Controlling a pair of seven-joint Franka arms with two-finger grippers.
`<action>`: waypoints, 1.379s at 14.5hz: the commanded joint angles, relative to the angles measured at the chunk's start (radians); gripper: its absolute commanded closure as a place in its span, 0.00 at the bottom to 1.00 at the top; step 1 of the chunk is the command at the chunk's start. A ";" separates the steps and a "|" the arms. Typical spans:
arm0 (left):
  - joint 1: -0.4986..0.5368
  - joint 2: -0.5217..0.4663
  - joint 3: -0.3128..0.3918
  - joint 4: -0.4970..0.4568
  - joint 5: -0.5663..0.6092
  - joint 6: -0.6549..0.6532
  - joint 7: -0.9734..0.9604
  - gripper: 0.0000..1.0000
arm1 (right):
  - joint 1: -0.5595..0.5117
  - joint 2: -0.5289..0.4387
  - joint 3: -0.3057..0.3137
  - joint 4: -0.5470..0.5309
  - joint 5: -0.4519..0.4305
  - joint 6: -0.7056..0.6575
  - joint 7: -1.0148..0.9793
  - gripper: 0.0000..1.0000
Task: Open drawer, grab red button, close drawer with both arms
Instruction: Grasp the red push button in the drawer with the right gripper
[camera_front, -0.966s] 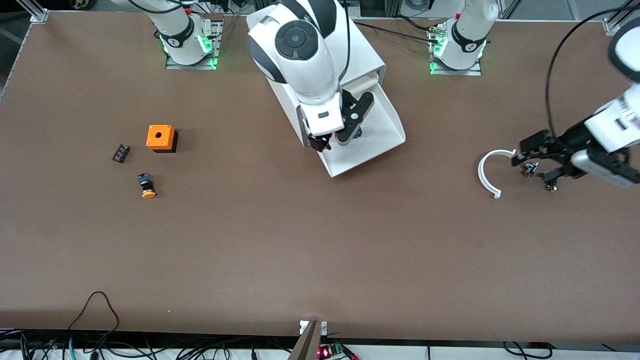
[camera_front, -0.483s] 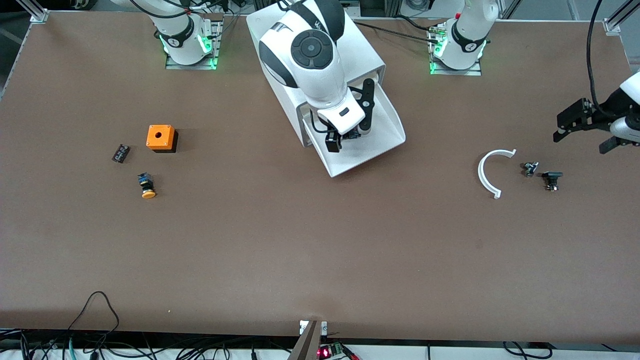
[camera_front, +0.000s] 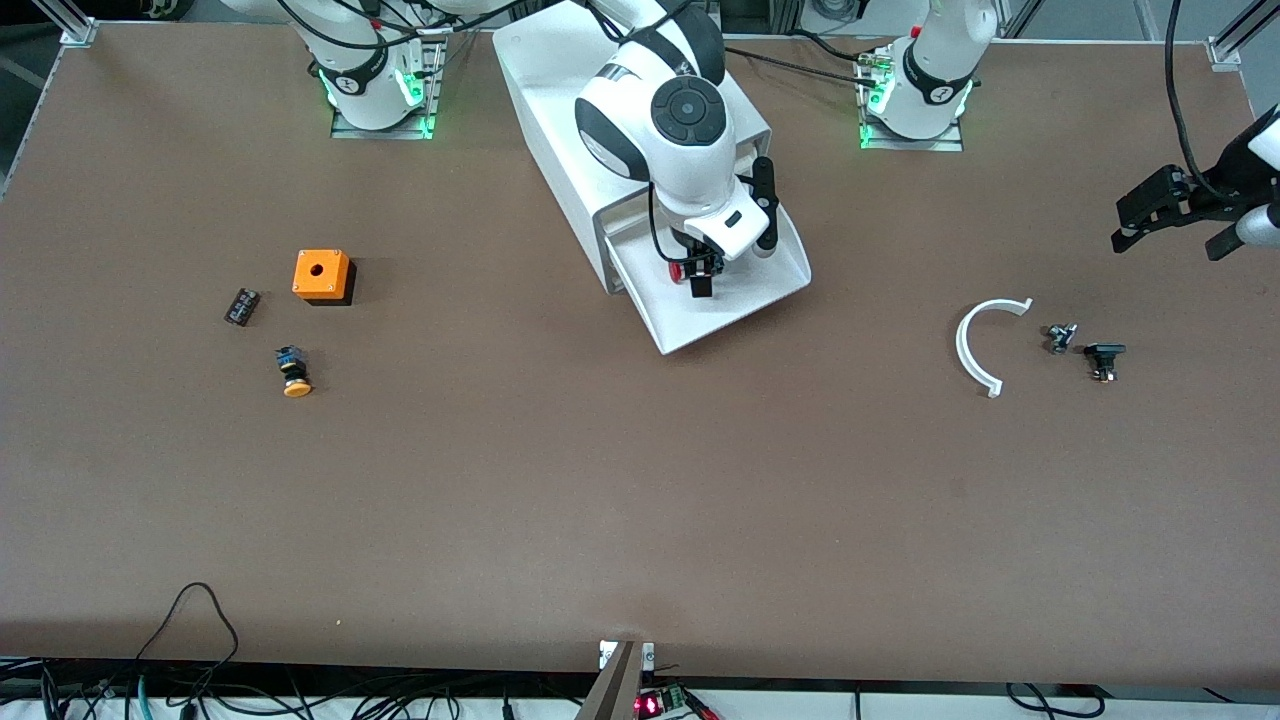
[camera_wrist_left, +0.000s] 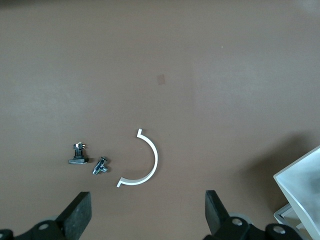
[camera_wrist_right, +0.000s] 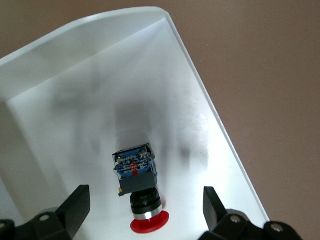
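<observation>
The brown table (camera_front: 600, 500) is taken up at its middle, near the robots' bases, by the big white cabinet (camera_front: 560, 120), from which the drawer (camera_front: 770, 285) is pulled out toward the front camera. The right arm (camera_front: 670, 120) is stretched over the cabinet, and the right gripper (camera_front: 700, 270) is held over the open drawer with its fingers (camera_wrist_right: 75, 207) spread wide, nothing being touched by them. The button (camera_wrist_right: 137, 190) is seen lying on its side on the drawer floor between those fingers in the right wrist view, its red cap pointed toward the gripper and its black-blue body pointed toward a side wall of the drawer. The left arm (camera_front: 1255, 160) is kept waiting at its own end of the table, and the left gripper (camera_front: 1170, 215) is held in the air over bare table, its fingers (camera_wrist_left: 77, 212) spread apart and empty. A white curved strip (camera_front: 980, 345) is laid on the table near it, with two small dark parts (camera_front: 1085, 350) just beside the strip. Toward the right arm's end, an orange cube (camera_front: 322, 275) with a hole is set, with a small dark block (camera_front: 241, 306) beside it and an orange-capped pushbutton (camera_front: 292, 372) nearer to the front camera.
</observation>
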 joint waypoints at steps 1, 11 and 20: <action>-0.005 -0.004 0.003 0.011 0.030 -0.022 -0.020 0.00 | 0.007 0.026 -0.010 0.035 -0.015 -0.012 -0.022 0.00; -0.005 -0.004 0.007 0.013 0.030 -0.020 -0.020 0.00 | 0.014 0.074 -0.011 0.035 -0.031 -0.009 -0.027 0.19; -0.006 -0.002 0.007 0.021 0.030 -0.020 -0.018 0.00 | 0.043 0.072 -0.013 0.037 -0.058 -0.002 -0.039 0.71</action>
